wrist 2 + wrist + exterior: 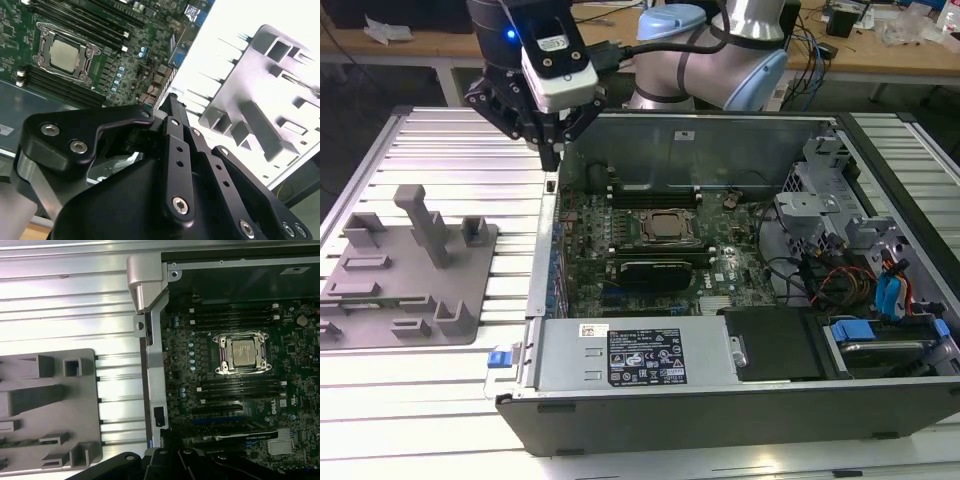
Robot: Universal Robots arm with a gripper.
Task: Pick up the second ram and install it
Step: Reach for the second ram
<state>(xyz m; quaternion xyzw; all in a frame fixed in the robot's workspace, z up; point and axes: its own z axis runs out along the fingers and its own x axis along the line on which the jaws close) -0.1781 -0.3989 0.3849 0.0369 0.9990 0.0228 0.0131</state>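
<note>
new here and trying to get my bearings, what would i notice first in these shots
The open computer case dominates the exterior view, its green motherboard bare, with a silver processor socket in the middle. The black gripper hangs above the case's wall on the exterior view's left. Beside the case on that side, a grey moulded holder lies on the ribbed metal table.

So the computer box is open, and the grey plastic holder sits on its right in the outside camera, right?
Not quite. In the exterior view the grey holder sits on the exterior view's left of the computer box, not its right. The box is open, just as you said.
</note>
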